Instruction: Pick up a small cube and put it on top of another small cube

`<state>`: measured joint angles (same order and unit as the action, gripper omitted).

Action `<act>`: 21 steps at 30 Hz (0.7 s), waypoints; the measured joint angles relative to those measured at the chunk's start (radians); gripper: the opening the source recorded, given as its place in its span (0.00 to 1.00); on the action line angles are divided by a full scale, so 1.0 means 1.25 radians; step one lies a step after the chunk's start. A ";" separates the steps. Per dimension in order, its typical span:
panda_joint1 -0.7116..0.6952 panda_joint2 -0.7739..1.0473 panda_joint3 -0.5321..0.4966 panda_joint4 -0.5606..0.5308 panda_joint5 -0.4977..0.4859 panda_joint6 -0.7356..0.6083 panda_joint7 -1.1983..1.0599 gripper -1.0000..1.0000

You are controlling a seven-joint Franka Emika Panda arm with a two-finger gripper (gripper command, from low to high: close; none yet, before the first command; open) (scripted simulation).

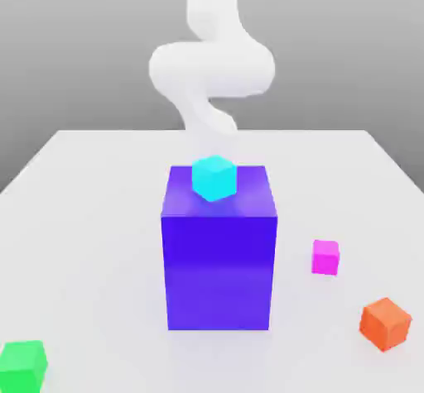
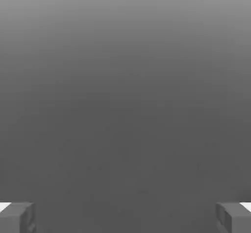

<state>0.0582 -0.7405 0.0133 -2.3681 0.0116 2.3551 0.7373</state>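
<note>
The small magenta cube (image 1: 325,256) lies on the white table towards the exterior view's right, beside the big blue-purple block (image 1: 219,263). The small green cube (image 1: 22,365) rests near the front edge at the exterior view's left. My white arm (image 1: 211,69) curls down behind the block, and its lower end is hidden by the block and the cyan cube. In the hand view my gripper (image 2: 125,217) is open, its two grey fingertips (image 2: 17,217) stand far apart, and nothing lies between them, just plain grey background.
A cyan cube (image 1: 214,177) sits on top of the blue-purple block, which stands tall in the table's middle. An orange cube (image 1: 385,323) lies at the front on the exterior view's right. The white table (image 1: 91,218) stretches back to a grey wall.
</note>
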 joint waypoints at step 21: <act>0.437 0.597 0.128 -0.491 -0.053 0.510 -0.400 0.50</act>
<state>0.6048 0.0056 0.1736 -2.9819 -0.0551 2.9925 0.2369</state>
